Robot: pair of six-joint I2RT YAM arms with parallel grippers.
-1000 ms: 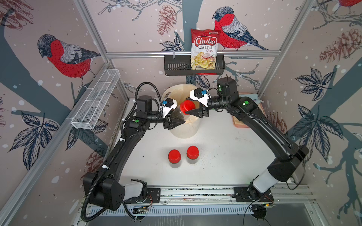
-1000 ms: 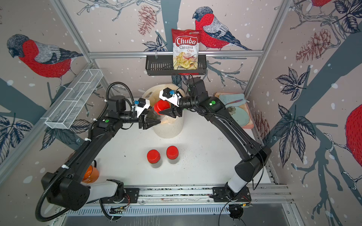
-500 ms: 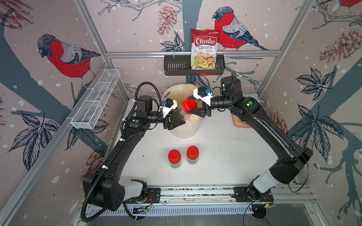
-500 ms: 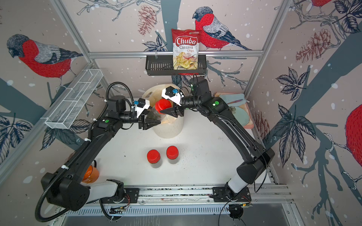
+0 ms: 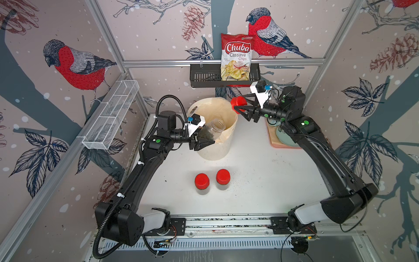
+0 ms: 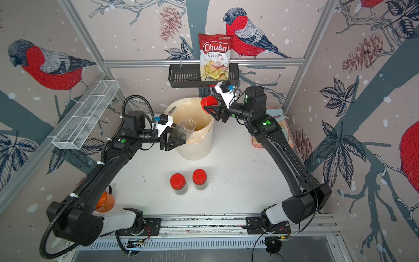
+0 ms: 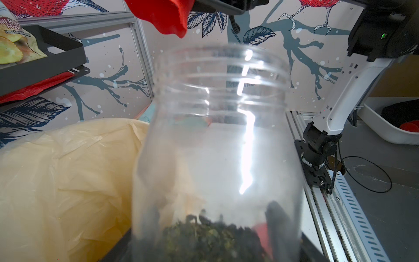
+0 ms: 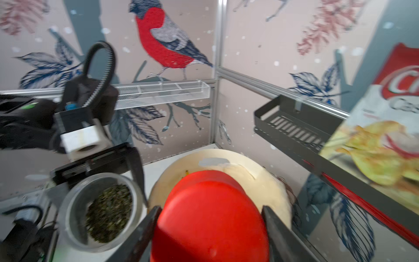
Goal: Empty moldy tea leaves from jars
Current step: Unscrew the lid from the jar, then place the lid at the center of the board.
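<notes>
We are looking down on a white tabletop (image 5: 260,188), and it is carrying only a few things. A white ribbed bin (image 5: 214,150) with a yellowish liner is standing toward the back, near the middle. Well in front of it, the left jar (image 5: 202,181) and the right jar (image 5: 223,177) are standing upright just beside each other, both wearing red lids. Dark crumbs (image 5: 238,181) are lying scattered around them. A pinkish tray (image 5: 281,145) is sitting by the right edge, only partly in sight.
</notes>
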